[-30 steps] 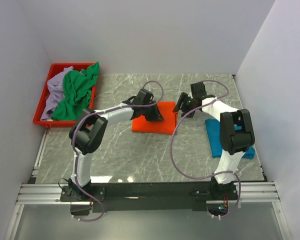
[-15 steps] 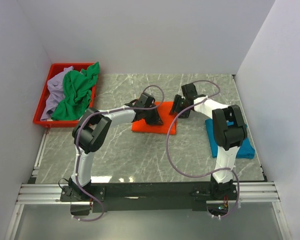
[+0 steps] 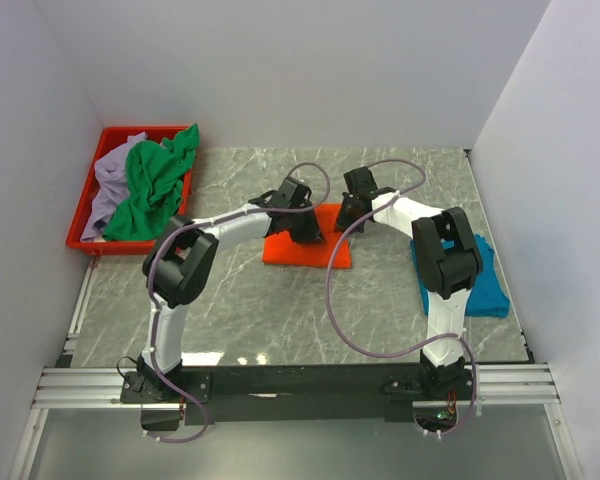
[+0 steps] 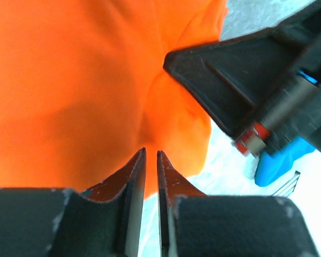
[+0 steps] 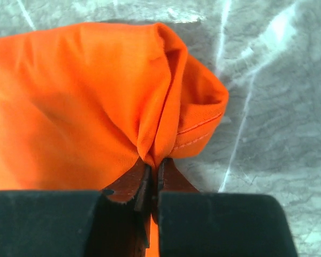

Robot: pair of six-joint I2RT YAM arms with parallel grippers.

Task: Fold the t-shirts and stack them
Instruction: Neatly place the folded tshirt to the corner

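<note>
Right claw now on orange t-shirt (tight)

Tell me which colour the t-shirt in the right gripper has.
The t-shirt is bright orange; the right wrist view shows it best.

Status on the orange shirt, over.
Right gripper shut on orange t-shirt fold. Left gripper hovering above it, empty. Teal t-shirt apart, off to the right.

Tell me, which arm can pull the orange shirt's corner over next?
Right, probably. The right jaws are shut on the orange shirt's bunched corner; the left jaws hover at the cloth with no clear grip.
</note>
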